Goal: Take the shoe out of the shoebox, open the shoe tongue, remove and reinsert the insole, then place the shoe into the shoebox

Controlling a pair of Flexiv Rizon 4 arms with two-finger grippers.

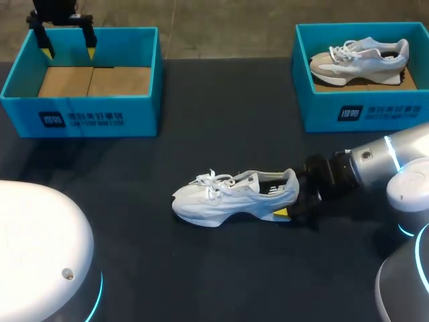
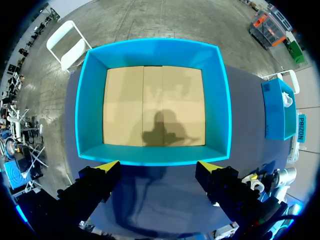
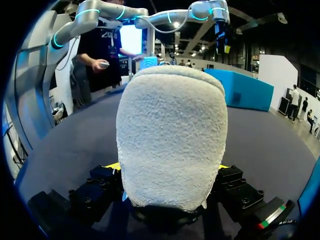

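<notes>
Shoe [image 1: 234,196]: mid-bench, upright, heel toward the right edge.
Right pincer [image 1: 293,199]: pinching the shoe's heel from both sides.
Left pincer [image 1: 67,41]: spread, over the box [image 1: 80,117] at the far left corner.
Writing: black print on the box front.

Robotics lab: robot arm [image 1: 379,162] at table [image 1: 167,275] (dark-topped).

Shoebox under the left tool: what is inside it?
The shoebox holds nothing: only its tan cardboard floor shows, with the left tool's shadow across it. The open tool hangs above without covering any of the floor.
</notes>
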